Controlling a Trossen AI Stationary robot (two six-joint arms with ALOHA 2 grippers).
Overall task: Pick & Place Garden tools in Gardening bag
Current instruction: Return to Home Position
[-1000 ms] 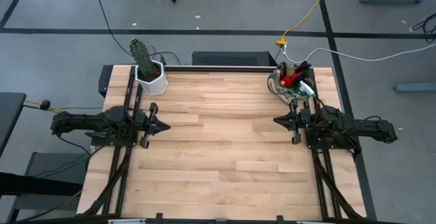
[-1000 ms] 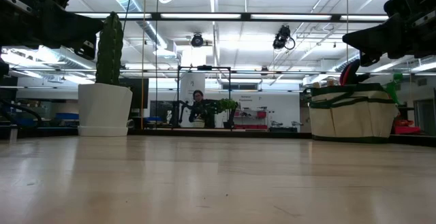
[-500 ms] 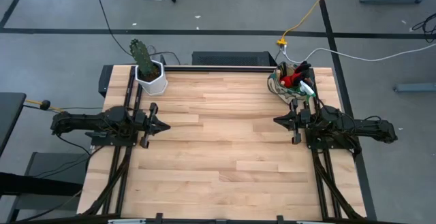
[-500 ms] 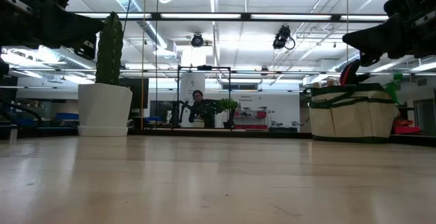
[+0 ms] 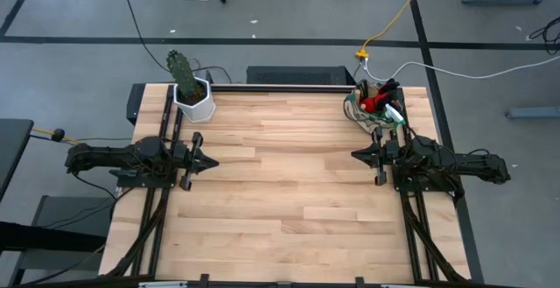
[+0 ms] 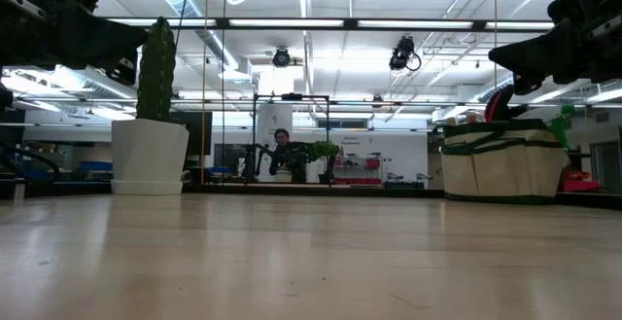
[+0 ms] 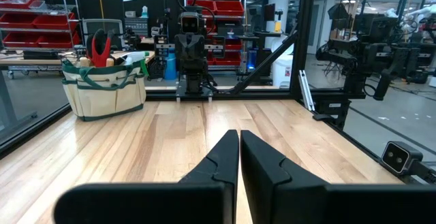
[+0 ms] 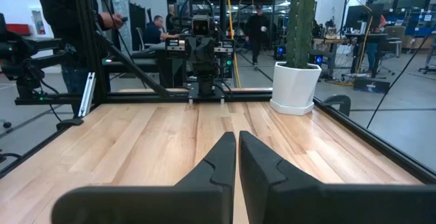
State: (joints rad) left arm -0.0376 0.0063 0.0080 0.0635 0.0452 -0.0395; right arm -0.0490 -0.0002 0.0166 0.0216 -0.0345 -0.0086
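The beige gardening bag with dark green trim (image 5: 374, 106) stands on its base at the table's far right corner; it also shows in the low view (image 6: 501, 160) and the left wrist view (image 7: 103, 88). Red gloves (image 5: 374, 102), a green sprayer (image 6: 562, 125) and other tool handles stick out of its top. My left gripper (image 5: 215, 161) is shut and empty at the table's left side. My right gripper (image 5: 353, 155) is shut and empty at the right side, just near of the bag. No tools lie on the table.
A white hexagonal pot with a green cactus (image 5: 192, 95) stands at the far left corner; it also shows in the right wrist view (image 8: 297, 81). Bare wooden tabletop (image 5: 289, 174) lies between the arms. People show in the room behind (image 8: 68, 20).
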